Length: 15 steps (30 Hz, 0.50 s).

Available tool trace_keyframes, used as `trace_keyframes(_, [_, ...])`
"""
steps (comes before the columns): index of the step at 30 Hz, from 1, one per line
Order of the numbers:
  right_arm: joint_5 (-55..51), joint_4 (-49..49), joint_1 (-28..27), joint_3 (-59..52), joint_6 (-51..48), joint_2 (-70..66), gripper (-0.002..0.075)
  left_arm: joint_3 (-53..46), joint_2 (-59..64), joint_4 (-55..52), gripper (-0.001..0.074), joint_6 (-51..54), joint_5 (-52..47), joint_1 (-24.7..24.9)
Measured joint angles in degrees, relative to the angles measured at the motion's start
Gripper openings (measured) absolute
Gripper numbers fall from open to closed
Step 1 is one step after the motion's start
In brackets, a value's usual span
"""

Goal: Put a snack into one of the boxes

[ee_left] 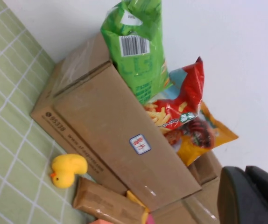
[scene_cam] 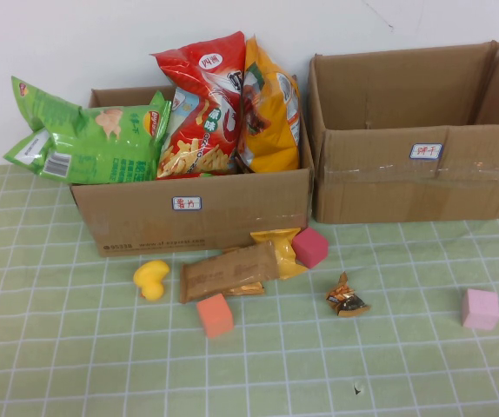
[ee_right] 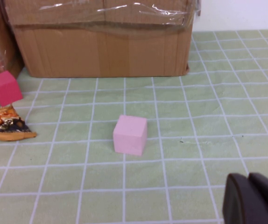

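Chip bags (scene_cam: 206,109) are filling the left cardboard box (scene_cam: 189,213); a brown snack bar (scene_cam: 228,271) is lying before it. Left gripper (ee_left: 250,196) and right gripper (ee_right: 253,198) are showing only at their wrist views' edges; both are shut.

Neither arm appears in the high view. Only a dark edge of the left gripper (ee_left: 250,196) and of the right gripper (ee_right: 253,198) shows in each wrist view, holding nothing visible.
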<state>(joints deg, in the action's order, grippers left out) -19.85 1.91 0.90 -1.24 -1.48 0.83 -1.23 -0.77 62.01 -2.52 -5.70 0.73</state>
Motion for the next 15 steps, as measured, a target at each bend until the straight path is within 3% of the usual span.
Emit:
trace_keyframes(6, [0.0, 0.0, 0.0, 0.0, 0.0, 0.0, -0.0002, 0.2, 0.0, 3.1, -0.0002, 9.1, -0.1, 0.0])
trace_keyframes(9, [0.0, 0.0, 0.0, 0.0, 0.0, 0.0, -0.0002, 3.6, 0.0, 2.8, -0.0002, 21.0, -4.8, 0.0])
trace_keyframes(15, [0.0, 0.0, 0.0, 0.0, 0.0, 0.0, -0.0002, 17.0, 8.2, -10.5, -0.0002, 35.5, -19.1, 0.0])
